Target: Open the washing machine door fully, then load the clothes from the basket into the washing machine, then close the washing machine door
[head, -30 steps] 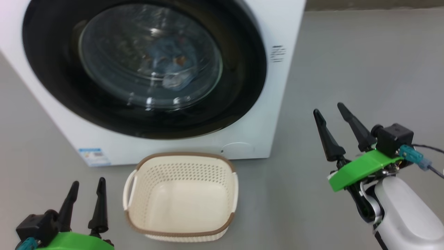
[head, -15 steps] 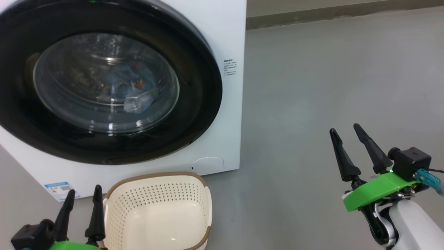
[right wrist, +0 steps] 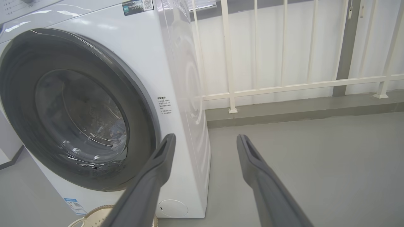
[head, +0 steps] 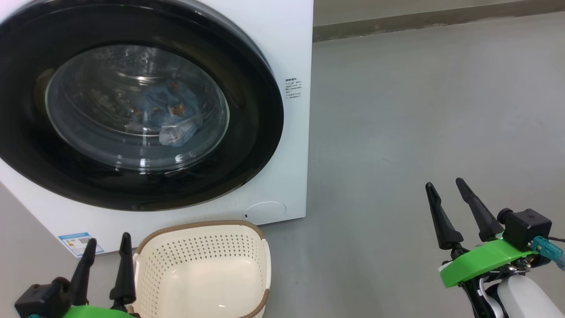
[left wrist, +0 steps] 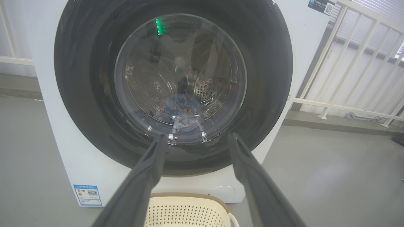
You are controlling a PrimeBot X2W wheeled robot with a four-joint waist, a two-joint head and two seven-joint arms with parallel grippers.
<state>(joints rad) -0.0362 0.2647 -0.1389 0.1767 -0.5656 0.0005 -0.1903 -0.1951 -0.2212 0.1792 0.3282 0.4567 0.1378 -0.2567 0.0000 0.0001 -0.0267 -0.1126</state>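
Washing machine (head: 291,44): top and left side cut off in head view. Washing machine door (head: 256,132): shut. Clothes (head: 170,110): inside the drum, blurred behind the glass. Basket (head: 198,247): on floor before the machine, near edge cut off. Left gripper (head: 109,238), right gripper (head: 444,182): before the machine, fingers apart, nothing held.

The washing machine (head: 291,44) is white with a blue label sticker (head: 79,243), and the washing machine door (head: 247,145) has a glossy black rim around clear glass. Behind that glass the clothes (head: 170,108) show light blue with orange-brown specks. In front of the washing machine, the basket (head: 198,247) is cream-white, dotted with holes, brown-rimmed, on a grey floor (head: 397,110).
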